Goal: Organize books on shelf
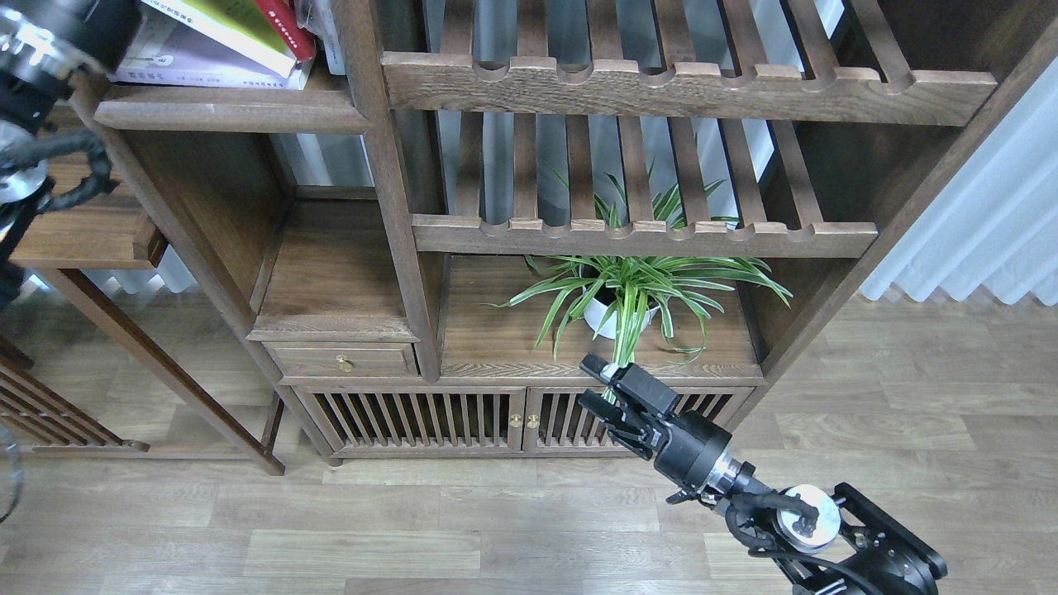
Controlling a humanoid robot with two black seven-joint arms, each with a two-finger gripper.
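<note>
Although printing is seen on the book covers, none can be read. Three books (219,41) are stacked flat on the shelf (231,111) at far left: pale lilac, yellow-green, red. The right tool (597,384), parted and empty, is held well apart, near the spider plant (632,289). The left tool cannot be made out.

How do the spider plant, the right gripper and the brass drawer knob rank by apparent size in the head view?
1. spider plant, widest by far with its leaf spread.
2. right gripper, open; it sits nearer the camera, so its true size versus the plant is unsure.
3. brass drawer knob, tiny.
</note>
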